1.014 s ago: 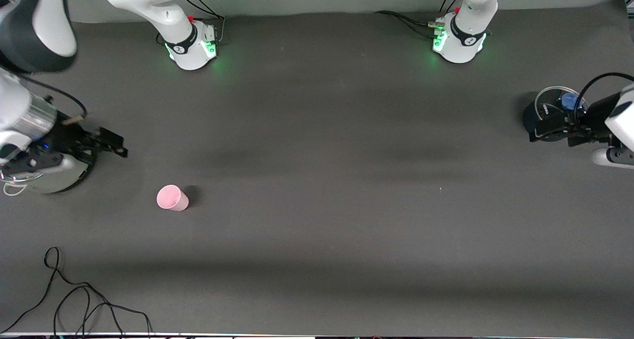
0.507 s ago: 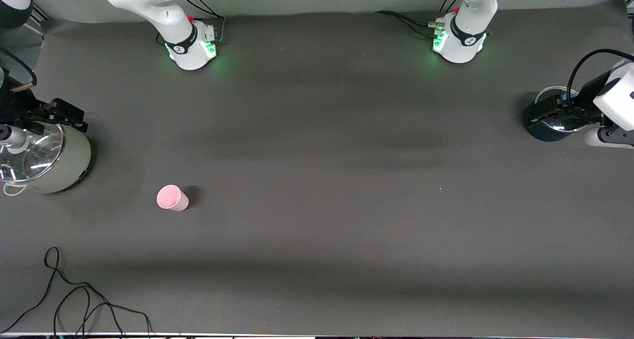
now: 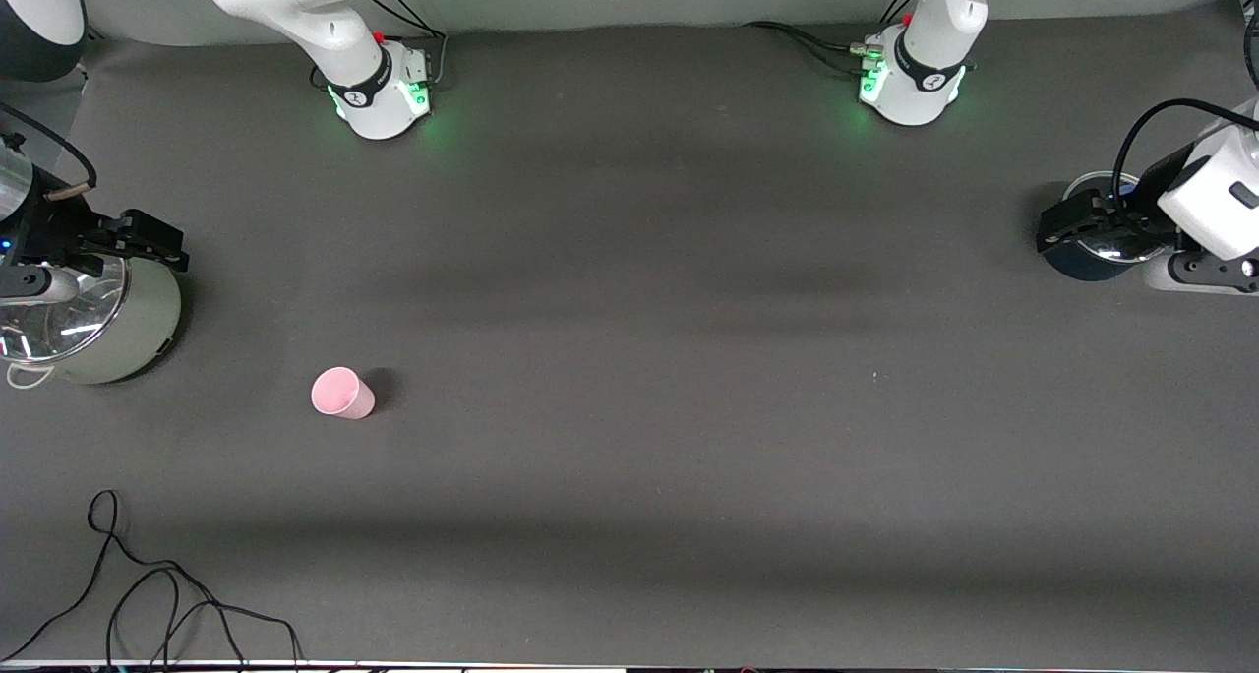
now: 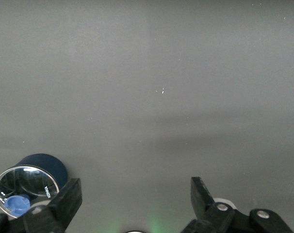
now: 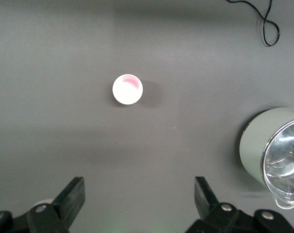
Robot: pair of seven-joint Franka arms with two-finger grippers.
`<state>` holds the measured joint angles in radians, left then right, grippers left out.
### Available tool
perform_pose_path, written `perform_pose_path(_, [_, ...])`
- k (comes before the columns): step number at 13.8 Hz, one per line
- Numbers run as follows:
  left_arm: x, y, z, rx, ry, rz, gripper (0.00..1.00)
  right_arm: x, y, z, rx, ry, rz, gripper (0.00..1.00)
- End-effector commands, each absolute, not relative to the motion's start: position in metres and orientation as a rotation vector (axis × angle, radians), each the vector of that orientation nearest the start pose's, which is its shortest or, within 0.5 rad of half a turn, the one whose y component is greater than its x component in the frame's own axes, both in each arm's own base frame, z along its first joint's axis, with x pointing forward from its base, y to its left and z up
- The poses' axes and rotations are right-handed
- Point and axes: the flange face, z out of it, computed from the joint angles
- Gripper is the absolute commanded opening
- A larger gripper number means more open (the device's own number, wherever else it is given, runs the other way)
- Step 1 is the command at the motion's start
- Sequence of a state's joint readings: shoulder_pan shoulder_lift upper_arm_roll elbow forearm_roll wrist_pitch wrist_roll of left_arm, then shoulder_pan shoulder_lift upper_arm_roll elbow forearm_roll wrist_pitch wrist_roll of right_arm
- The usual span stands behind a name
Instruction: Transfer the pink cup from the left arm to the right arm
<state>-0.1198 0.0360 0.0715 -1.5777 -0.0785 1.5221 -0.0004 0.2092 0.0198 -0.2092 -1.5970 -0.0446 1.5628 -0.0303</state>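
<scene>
Pink cup (image 3: 342, 393) stands alone on the table (image 3: 629, 358). Left gripper (image 4: 135, 199) and right gripper (image 5: 139, 196) both spread, empty.

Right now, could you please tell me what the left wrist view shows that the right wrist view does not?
Only the left wrist view shows the dark blue pot with its glass lid, beside the open left claw. Only the right wrist view shows the pink cup, the pale green pot, a black cable and the open right claw. Both show the grey table.
</scene>
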Motion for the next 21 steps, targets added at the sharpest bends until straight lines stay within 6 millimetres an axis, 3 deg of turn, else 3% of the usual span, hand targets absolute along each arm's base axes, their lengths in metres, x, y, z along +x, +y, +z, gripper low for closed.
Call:
perform_pose_path(1, [0.551, -0.033, 0.599, -3.194, 0.052, 0.16, 1.0, 0.555, -0.002, 0.608, -3.206, -0.007, 0.085, 1.0])
perform_pose_path(6, [0.55, -0.034, 0.593, -3.166, 0.059, 0.191, 1.0, 0.539, -0.011, 0.607, -3.205, 0.016, 0.044, 1.0])
perform_pose_path(16, [0.549, -0.033, 0.591, -3.113, 0.088, 0.212, 1.0, 0.548, -0.003, 0.602, -3.208, -0.009, 0.063, 1.0])
perform_pose_path(18, [0.551, -0.033, 0.592, -3.113, 0.085, 0.204, 1.0, 0.554, 0.011, 0.6, -3.227, -0.042, 0.061, 1.0])
perform_pose_path(21, [0.552, -0.03, 0.591, -3.125, 0.086, 0.211, 1.0, 0.554, 0.02, 0.598, -3.226, 0.069, 0.064, 1.0])
